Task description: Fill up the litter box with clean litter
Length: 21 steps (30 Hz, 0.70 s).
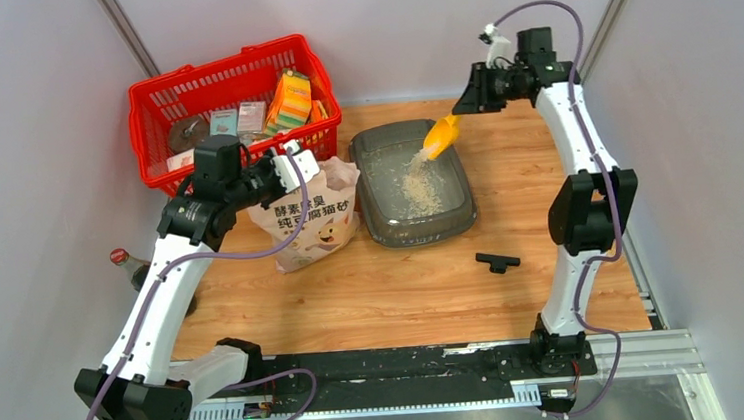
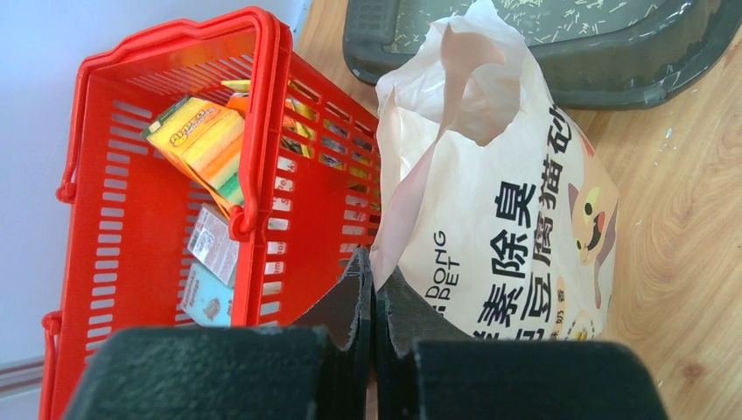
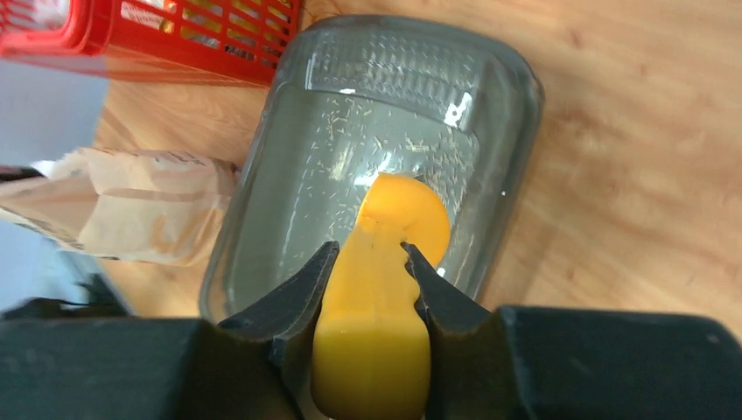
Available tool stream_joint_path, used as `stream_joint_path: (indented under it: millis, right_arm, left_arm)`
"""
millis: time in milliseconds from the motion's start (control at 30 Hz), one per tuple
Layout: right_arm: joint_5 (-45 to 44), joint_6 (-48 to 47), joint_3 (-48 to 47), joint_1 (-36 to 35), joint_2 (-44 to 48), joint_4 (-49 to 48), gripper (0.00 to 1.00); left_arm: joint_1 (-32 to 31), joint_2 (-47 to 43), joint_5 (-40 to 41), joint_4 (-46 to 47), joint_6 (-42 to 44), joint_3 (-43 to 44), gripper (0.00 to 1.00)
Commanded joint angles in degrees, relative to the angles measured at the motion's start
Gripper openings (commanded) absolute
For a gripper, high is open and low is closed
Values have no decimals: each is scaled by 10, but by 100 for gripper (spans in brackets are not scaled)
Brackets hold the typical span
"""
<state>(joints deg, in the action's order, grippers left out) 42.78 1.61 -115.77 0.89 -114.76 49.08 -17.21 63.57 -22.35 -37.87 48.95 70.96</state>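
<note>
The right tool (image 3: pixel 367 258) is clamped on a scoop (image 3: pixel 398 219), tilted above the litter box (image 1: pixel 373 142) on the table (image 1: pixel 554 276); litter (image 1: pixel 422 191) lies heaped inside. The left tool (image 2: pixel 372 262) pinches the bag (image 2: pixel 499 219) rim beside the basket (image 2: pixel 262 105) of packets (image 2: pixel 201 144).

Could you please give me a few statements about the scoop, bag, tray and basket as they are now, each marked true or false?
1. The right gripper holds the yellow plastic scoop above the dark grey translucent plastic litter box. True.
2. The litter box is filled to its rim with pale beige litter granules. False: the granules cover only a patch of its floor.
3. The left gripper is shut on the top edge of the beige paper bag printed with a cartoon cat. True.
4. The red mesh shopping basket is empty. False: it holds several packets.
5. The small black T-shaped part lies in the litter box. False: it lies on the wooden table, apart from the box.
</note>
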Motion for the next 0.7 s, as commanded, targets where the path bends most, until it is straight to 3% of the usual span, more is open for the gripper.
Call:
stream_joint_path:
  millis: [0, 200, 433, 667]
  right_arm:
    - [-100, -131, -31, -71, 62, 5, 0]
    - [-59, -105, -27, -111, 119, -10, 0]
    - [3, -38, -92, -168, 125, -12, 0]
    - [43, 2, -87, -220, 113, -49, 0]
  left_arm:
    - [-3, -29, -35, 58, -28, 10, 0]
    - [-3, -37, -41, 69, -70, -5, 0]
    - [-3, -43, -46, 80, -96, -13, 0]
    - [-3, -55, -45, 85, -106, -22, 0]
